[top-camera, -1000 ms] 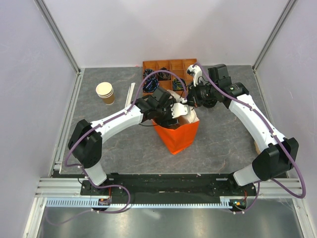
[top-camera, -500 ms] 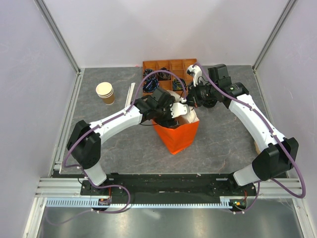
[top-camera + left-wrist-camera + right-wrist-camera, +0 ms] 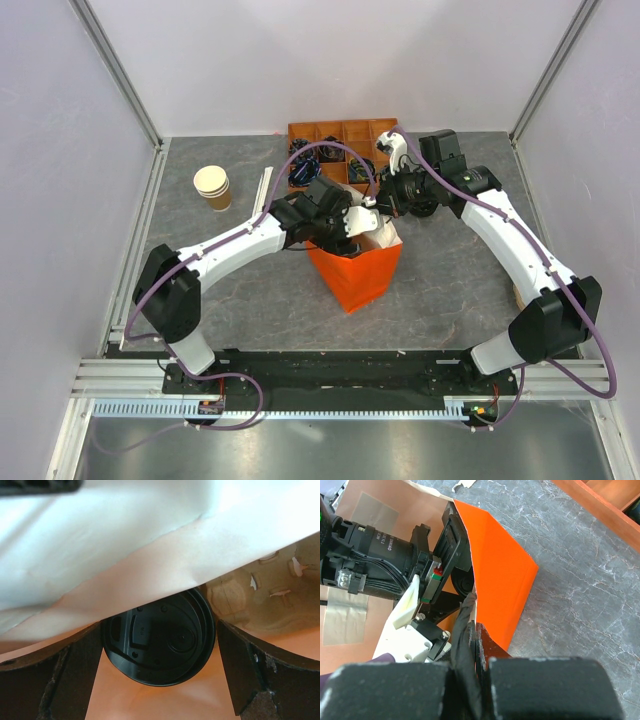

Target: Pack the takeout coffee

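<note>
My left gripper (image 3: pixel 352 225) reaches down into the mouth of the orange paper bag (image 3: pixel 355 285), its jaws spread wide and holding nothing. Directly below it, between my two dark fingers (image 3: pixel 55 680), the takeout coffee (image 3: pixel 159 639) stands on the bag's floor; I see only its round black plastic lid. To the right of that gripper lies tan moulded cardboard (image 3: pixel 260 597). My right gripper (image 3: pixel 472 630) is clamped on the bag's rim.
</note>
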{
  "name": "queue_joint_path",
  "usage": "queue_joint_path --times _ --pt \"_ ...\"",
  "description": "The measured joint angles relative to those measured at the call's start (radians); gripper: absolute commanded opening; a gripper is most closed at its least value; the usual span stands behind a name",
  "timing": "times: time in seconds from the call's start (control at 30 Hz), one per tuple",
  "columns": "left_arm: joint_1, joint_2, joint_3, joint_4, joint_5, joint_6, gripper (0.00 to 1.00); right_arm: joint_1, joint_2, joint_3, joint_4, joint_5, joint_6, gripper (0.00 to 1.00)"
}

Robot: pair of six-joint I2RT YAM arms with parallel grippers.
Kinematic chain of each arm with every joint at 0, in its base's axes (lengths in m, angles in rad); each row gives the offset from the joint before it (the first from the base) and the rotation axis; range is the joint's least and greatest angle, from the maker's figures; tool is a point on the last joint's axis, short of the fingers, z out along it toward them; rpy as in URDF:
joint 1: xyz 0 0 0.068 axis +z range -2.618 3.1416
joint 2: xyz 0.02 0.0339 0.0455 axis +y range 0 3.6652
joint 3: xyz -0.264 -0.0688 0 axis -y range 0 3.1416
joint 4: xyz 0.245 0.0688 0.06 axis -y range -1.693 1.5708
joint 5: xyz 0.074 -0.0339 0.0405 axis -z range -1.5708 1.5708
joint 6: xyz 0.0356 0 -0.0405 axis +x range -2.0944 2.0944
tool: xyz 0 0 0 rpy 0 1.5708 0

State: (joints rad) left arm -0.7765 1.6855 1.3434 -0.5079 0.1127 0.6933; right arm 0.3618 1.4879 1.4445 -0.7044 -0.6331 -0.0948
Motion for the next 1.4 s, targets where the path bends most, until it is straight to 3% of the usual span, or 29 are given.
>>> queue_joint_path --times 0.73,1.4 --pt "0.0 0.0 -0.004 -0.011 -0.01 0.0 1.0 0.0 0.013 0.013 -0.008 -0.002 -0.01 0.0" --pt "0.0 -0.089 -0.109 0.077 -0.017 0.001 1.0 0.04 -0.048 -0.028 0.016 0.031 -0.061 0.0"
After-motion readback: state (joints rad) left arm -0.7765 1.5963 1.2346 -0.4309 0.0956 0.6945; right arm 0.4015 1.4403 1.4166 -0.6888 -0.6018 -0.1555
